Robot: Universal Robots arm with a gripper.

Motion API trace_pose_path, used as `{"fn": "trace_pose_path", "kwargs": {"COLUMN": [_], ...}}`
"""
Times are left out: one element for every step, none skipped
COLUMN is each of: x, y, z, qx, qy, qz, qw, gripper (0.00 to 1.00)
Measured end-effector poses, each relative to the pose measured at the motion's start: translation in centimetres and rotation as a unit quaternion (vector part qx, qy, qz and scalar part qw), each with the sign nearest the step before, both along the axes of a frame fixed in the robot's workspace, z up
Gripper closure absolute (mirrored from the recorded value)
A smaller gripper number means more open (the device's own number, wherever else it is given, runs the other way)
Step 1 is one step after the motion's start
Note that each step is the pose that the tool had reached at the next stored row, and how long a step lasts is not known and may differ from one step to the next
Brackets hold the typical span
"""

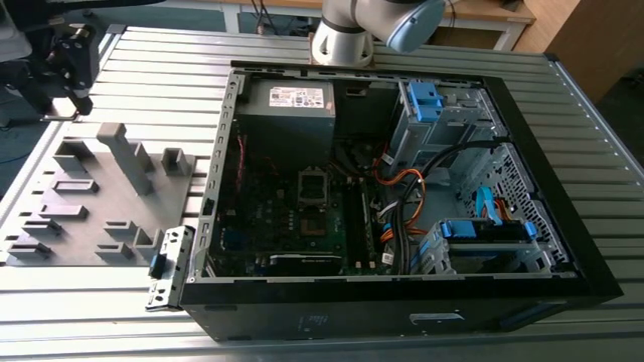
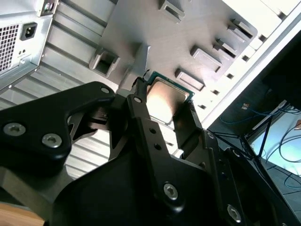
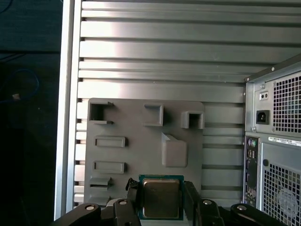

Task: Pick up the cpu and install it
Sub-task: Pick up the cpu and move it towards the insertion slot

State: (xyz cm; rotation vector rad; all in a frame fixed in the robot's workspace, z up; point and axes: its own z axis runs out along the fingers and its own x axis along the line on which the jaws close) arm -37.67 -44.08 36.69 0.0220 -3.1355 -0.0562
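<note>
Two fingers (image 3: 132,197) of the claw (image 3: 162,192) clamp the cpu (image 3: 161,202) by its edges above the grey tray (image 3: 127,155), and so thin a hold could probably let it tilt or drop.

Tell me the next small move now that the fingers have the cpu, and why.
Probably carry it toward the open computer case: the gripper is shut on the cpu, raised off the grey tray, and the motherboard socket lies to the exterior view's right of the gripper, not below it.
</note>
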Motion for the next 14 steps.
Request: {"fn": "trace_pose_path", "kwargs": {"x": [0.25, 0.45, 0.62, 0.74, 0.87, 1.02, 1.19, 1.38, 1.56, 1.72, 1.84, 1.96, 2.05, 2.17], "y": [0.0, 0.0, 0.0, 0.0, 0.0, 0.0, 0.0, 0.0, 0.0, 0.0, 0.0, 0.0, 0.0, 0.0], "z": [0.0, 0.0, -0.01, -0.01, -0.01, -0.01, -0.01, -0.01, -0.01, -0.01, -0.01, -0.01, -0.01, -0.01], "qx": [0.0001, 0.0001, 0.0001, 0.0001, 0.0001, 0.0001, 0.0001, 0.0001, 0.0002, 0.0002, 0.0002, 0.0002, 0.0002, 0.0002], "qy": [0.0, 0.0, 0.0, 0.0, 0.0, 0.0, 0.0, 0.0, -0.0001, 0.0, 0.0, 0.0, 0.0, 0.0], "qz": [0.0, 0.0, 0.001, 0.001, 0.001, 0.001, 0.001, 0.001, 0.001, 0.001, 0.001, 0.001, 0.001, 0.001], "qw": [1.0, 1.0, 1.0, 1.0, 1.0, 1.0, 1.0, 1.0, 1.0, 1.0, 1.0, 1.0, 1.0, 1.0], "gripper": [0.53, 0.53, 0.53, 0.53, 0.53, 0.53, 0.53, 0.53, 0.53, 0.53, 0.53, 0.53, 0.53, 0.53]}}
